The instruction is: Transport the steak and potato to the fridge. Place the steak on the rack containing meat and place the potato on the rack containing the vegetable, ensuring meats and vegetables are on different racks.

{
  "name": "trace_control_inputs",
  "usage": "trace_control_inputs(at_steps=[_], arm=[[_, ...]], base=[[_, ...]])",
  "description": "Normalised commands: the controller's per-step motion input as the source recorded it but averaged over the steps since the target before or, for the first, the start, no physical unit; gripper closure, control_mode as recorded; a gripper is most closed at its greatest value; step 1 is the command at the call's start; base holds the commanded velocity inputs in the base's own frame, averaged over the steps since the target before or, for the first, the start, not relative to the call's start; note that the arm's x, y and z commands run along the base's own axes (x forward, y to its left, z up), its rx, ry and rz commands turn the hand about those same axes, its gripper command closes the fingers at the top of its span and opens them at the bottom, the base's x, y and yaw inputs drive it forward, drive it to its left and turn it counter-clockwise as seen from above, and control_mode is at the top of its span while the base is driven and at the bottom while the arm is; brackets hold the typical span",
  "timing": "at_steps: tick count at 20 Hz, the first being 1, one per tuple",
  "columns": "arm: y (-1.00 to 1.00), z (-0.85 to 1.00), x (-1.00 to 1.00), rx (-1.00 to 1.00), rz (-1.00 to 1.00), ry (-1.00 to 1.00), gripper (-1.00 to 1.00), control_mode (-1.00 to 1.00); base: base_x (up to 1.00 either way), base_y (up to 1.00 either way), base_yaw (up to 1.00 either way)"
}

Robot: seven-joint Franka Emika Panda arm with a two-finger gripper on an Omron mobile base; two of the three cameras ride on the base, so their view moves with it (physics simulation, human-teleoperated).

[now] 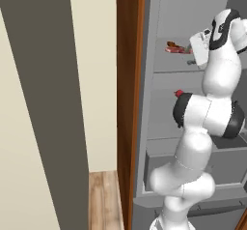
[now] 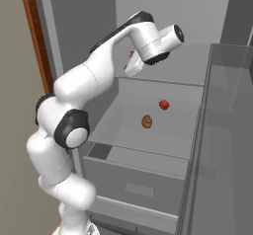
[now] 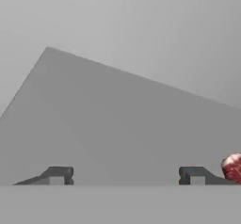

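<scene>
Inside the tall grey fridge (image 2: pixel 217 130): pincer (image 3: pixel 126 175) spread apart, empty, over the higher flat grey shelf (image 2: pixel 192 68); red-pink marbled steak (image 3: pixel 232 166) just beside one fingertip. Small brown oval potato (image 2: pixel 147 121) resting on the lower shelf near the round red vegetable (image 2: pixel 164 104). Best withdrawn straight back, clear of the steak.

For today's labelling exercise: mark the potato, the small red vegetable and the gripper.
potato (image 2: pixel 147 121), right base view, middle of its brown body.
red vegetable (image 2: pixel 164 104), right base view, its centre.
gripper (image 3: pixel 126 176), hand view, midway between fingertips.
</scene>
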Motion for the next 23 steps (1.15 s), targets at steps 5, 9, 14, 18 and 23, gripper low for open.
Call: trace_control_inputs(at_steps=[5,9,14,18,23], arm=[[0.33,0.06,-1.00,0.04,-0.37,-0.17,-1.00,-1.00],[0.16,0.19,-1.00,0.04,-0.25,0.00,-1.00,-1.00],[0.12,0.39,-1.00,0.06,-0.20,0.00,-1.00,-1.00],[0.20,0.57,-1.00,0.06,-0.15,0.00,-1.00,-1.00],[0.27,0.47,-1.00,0.07,-0.05,0.00,-1.00,-1.00]], base=[[0.00,0.00,0.00],[0.00,0.00,0.00],[0.00,0.00,0.00],[0.00,0.00,0.00],[0.00,0.00,0.00]])
